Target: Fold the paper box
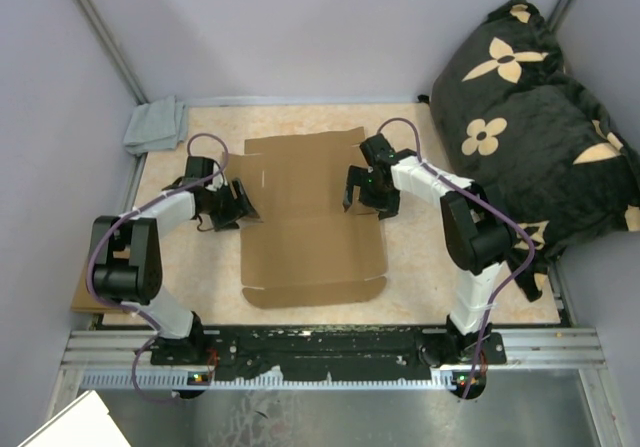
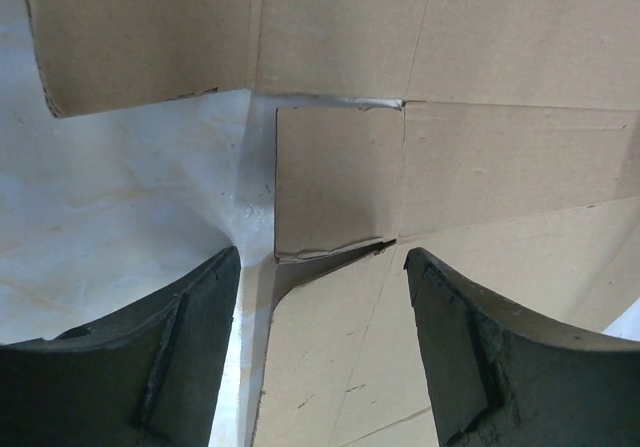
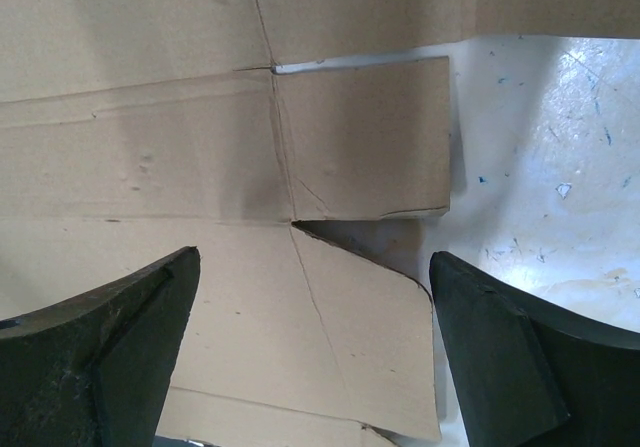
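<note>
The paper box lies unfolded and flat in the middle of the table, plain brown cardboard with creases and slits. My left gripper hovers at its left edge, open. In the left wrist view the dark fingers straddle a rounded side flap of the paper box, which is slightly lifted off the table. My right gripper sits at the box's right edge, also open. The right wrist view has a rounded corner flap of the paper box between the wide-spread fingers, untouched by either.
A grey folded cloth lies at the back left corner. A black flower-patterned cushion fills the right side. A small cardboard scrap sticks out at the left table edge. The arms' mounting rail runs along the near edge.
</note>
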Robot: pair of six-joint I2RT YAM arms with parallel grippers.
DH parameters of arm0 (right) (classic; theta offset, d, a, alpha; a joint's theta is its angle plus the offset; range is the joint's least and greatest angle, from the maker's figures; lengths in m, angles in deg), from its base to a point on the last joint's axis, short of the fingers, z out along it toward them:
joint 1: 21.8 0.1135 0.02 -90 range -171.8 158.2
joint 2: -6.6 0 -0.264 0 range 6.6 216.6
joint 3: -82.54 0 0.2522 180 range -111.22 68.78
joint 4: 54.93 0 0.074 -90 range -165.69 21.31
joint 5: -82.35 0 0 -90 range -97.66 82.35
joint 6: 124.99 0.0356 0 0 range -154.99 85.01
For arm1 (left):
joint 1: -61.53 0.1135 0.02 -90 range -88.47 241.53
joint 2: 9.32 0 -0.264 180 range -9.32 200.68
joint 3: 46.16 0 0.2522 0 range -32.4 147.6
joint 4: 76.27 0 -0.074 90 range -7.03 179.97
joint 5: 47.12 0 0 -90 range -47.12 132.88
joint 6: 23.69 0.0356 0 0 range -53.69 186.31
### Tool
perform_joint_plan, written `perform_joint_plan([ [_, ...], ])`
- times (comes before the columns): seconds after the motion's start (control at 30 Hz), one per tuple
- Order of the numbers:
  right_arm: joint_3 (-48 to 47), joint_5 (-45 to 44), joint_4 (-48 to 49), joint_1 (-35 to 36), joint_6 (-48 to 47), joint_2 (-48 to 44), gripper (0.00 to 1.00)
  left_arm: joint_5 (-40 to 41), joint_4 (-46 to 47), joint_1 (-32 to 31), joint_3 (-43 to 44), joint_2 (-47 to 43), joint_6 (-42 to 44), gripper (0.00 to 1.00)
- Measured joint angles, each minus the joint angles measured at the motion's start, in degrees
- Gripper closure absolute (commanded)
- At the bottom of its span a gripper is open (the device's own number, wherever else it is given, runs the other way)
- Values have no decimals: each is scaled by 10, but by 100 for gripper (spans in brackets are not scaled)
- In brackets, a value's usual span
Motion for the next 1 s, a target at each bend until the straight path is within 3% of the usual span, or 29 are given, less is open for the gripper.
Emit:
perform_joint_plan([
  [0.33,0,1,0,-3,0,0,1,-11,23,0,0,5,-10,51],
  [1.0,0,9,0,-3,0,0,1,-25,40,-24,25,-3,-16,54],
])
